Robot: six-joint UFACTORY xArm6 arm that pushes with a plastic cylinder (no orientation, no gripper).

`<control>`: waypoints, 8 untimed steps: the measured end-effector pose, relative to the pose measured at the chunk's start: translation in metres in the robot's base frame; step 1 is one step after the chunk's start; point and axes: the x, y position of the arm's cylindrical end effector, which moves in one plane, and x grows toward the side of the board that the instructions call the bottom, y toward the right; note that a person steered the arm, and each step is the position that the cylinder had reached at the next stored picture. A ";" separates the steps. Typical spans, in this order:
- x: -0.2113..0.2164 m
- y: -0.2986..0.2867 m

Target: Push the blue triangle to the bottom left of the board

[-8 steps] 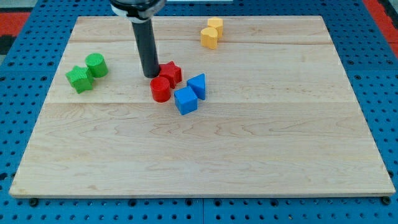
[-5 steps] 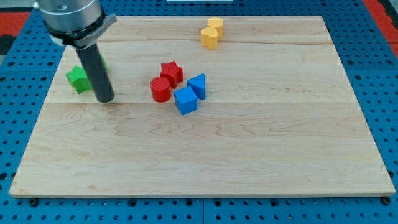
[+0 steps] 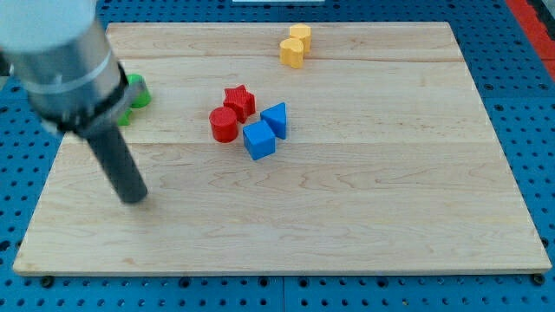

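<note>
Camera view shows my tip resting on the board toward the view's lower left, well apart from the blocks; the rod has no jaws to open or close. The blue triangle sits near the board's middle, touching the blue cube, with the red star and red cylinder just to their left.
</note>
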 end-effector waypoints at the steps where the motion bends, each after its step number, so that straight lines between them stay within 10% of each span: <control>1: 0.010 0.069; 4: -0.084 0.268; 8: -0.169 0.124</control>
